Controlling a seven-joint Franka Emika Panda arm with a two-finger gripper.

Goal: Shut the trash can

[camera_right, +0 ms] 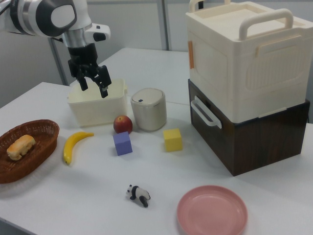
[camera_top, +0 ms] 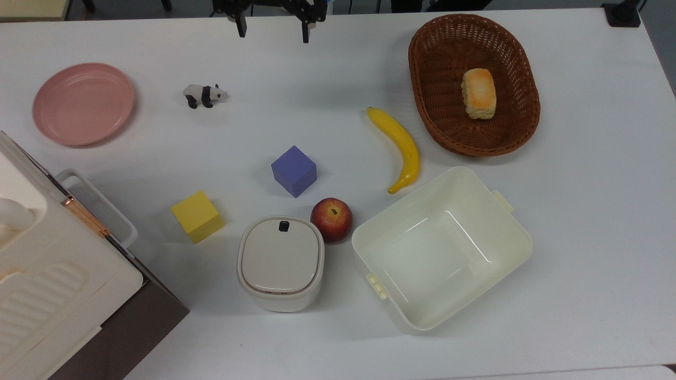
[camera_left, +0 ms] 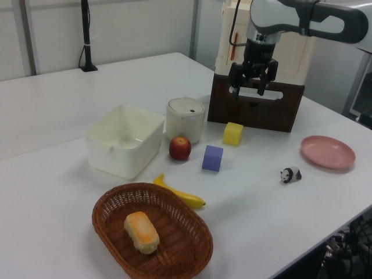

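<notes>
Released and holding nothing, the gripper [camera_top: 270, 24] hangs in the air with its two fingers spread apart, at the top edge of the top view and well apart from the trash can [camera_top: 280, 262]. No brand, label or writing can be read on any object.

Going near to far in the left view, first comes the brown wicker basket [camera_left: 174, 256] with a bread roll [camera_left: 141, 231] in it, then the banana [camera_left: 181, 195]. Past these lie the purple cube [camera_left: 212, 157], the apple [camera_left: 180, 148] and the toy panda [camera_left: 290, 174], with the pink plate [camera_left: 327, 152] at the left view's right. The large cream tub [camera_left: 124, 139] stands just beside the apple.

Behind the apple the trash can [camera_left: 186, 119] stands upright on the white worktop [camera_top: 591, 221], between the tub and the yellow cube [camera_left: 233, 133]. Its lid lies flat, closed. In the top view the lid's small black button [camera_top: 283, 226] sits at the upper edge, toward the purple cube. The body is rounded-square, with no clear long axis. Farthest back stands the big cream appliance [camera_left: 273, 40] on its dark brown base [camera_left: 256, 107].
</notes>
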